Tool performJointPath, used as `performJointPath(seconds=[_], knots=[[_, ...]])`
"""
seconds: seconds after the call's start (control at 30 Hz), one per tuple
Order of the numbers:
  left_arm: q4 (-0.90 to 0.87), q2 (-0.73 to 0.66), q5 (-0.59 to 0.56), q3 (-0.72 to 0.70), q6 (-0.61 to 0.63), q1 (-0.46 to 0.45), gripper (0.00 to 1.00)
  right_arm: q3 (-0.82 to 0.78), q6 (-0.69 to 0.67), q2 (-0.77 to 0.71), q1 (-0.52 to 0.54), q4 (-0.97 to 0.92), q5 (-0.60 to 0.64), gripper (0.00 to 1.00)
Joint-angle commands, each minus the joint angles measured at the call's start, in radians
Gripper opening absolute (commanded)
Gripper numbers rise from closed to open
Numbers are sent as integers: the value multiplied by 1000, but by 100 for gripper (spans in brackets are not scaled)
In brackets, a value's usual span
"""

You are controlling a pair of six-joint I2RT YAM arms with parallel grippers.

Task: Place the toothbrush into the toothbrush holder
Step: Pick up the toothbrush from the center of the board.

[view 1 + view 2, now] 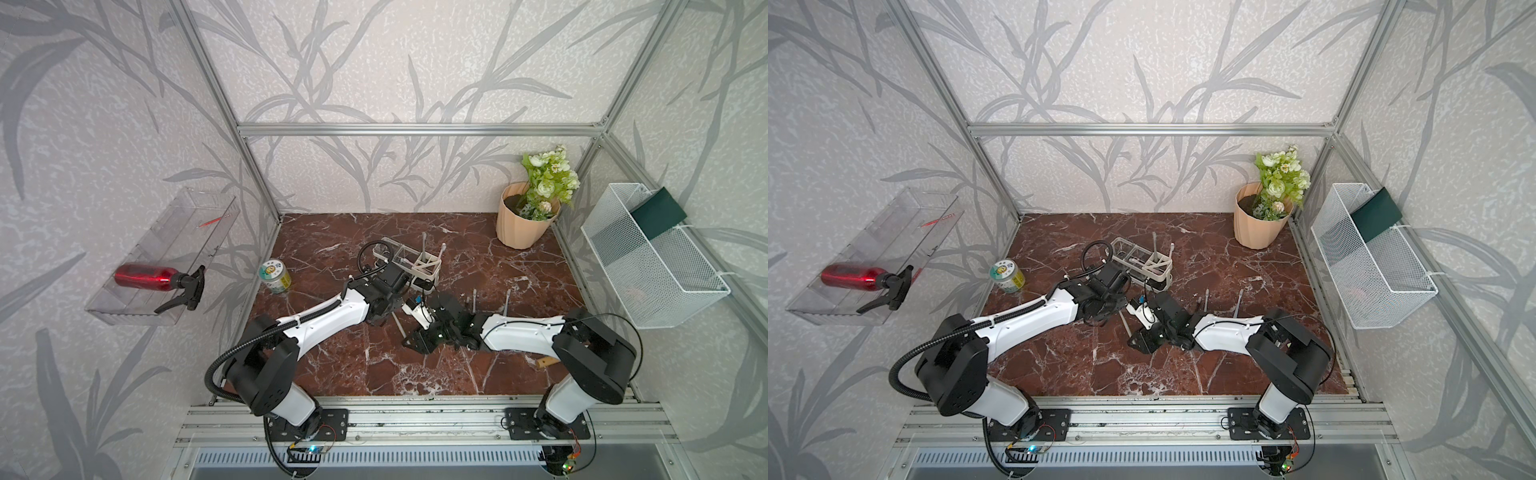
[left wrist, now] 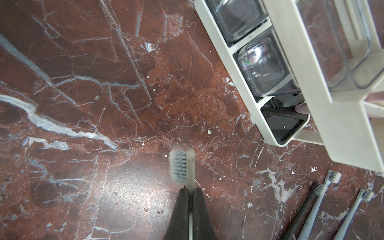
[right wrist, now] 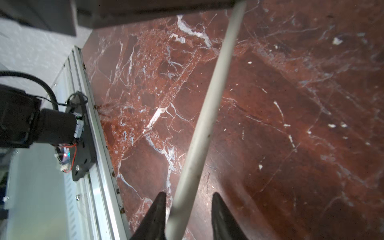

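A pale toothbrush [image 2: 182,166] is held by my left gripper [image 2: 190,188], which is shut on its neck just below the bristles. Its long handle [image 3: 207,108] runs between the fingers of my right gripper [image 3: 189,196], whose jaws stand apart around it with a gap on one side. In both top views the two grippers meet mid-table, and the handle [image 1: 400,326] [image 1: 1124,322] shows between them. The cream toothbrush holder [image 1: 415,259] [image 2: 245,87] stands just behind the left wrist, with two toothbrushes upright in its divider.
Three more toothbrushes [image 2: 311,207] lie on the marble right of the holder. A peach flower pot [image 1: 521,222] stands back right, a white wire basket [image 1: 652,257] hangs on the right wall, and a tin [image 1: 275,276] sits at the left edge. A red spray bottle [image 1: 145,276] lies on a clear wall shelf.
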Motion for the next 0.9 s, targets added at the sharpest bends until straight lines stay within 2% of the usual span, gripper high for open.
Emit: performJointPath(seconds=[0.0,0.33,0.6,0.73,0.87], knots=[[-3,-14,-15,-9,-14,-5,0,34,-6,17,5,-13,-22,32],[-6,-6,-13,-11,-18,-8,0,42,-9,16,7,-30,-7,20],[-26,-16,-20,1,-17,-9,1,45,-8,14,5,-39,8,6],[-47,-29,-22,20,-7,-6,17,45,-11,6,5,-48,21,0],[-82,-69,-44,48,21,0,46,46,-15,1,5,-61,31,0]])
